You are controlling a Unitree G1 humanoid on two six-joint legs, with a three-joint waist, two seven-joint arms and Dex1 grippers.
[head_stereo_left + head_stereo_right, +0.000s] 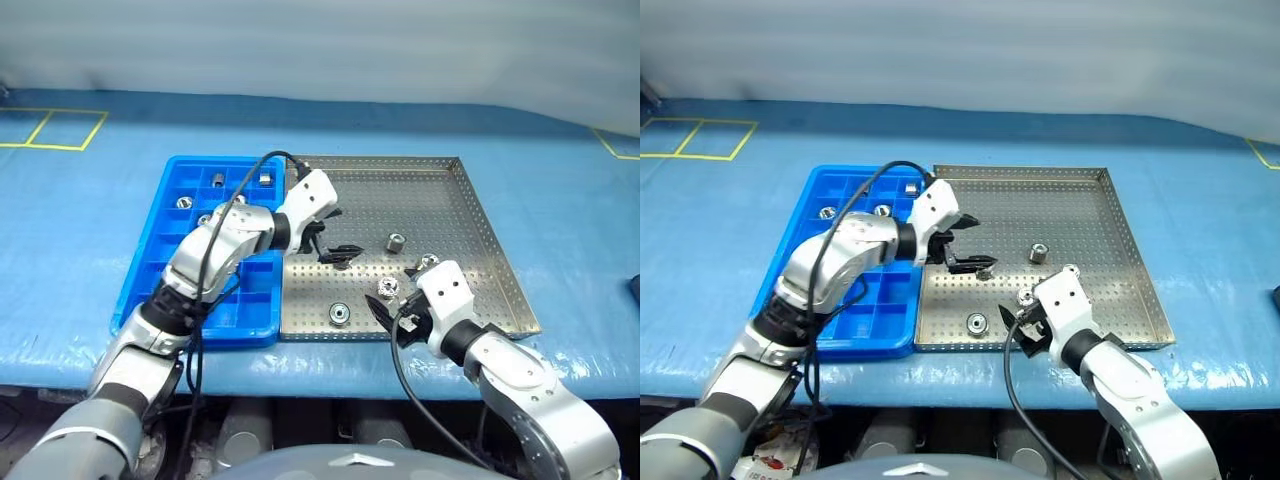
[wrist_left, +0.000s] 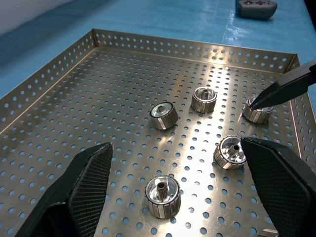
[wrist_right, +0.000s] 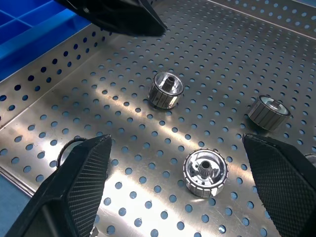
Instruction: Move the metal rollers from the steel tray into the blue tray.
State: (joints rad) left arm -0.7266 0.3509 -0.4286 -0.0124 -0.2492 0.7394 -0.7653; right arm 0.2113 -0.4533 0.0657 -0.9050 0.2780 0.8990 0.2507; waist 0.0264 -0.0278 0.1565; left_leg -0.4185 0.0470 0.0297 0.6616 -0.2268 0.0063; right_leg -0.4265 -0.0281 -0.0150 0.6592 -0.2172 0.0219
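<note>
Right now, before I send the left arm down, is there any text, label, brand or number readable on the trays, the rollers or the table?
None can be read.
steel tray: bare perforated metal, no marking.
blue tray: plain plastic, no label.
metal rollers: ribbed metal, no stamp visible.
table cover: yellow tape lines, no words or numbers.

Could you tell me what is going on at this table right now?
A two-armed robot is sorting metal rollers from a perforated steel tray into a blue tray beside it. A few rollers already sit in the blue tray's far compartments, and five lie loose on the steel tray. The left gripper hangs open over the steel tray, holding nothing. The right gripper waits open near the tray's front edge, beside two rollers, also empty.
</note>
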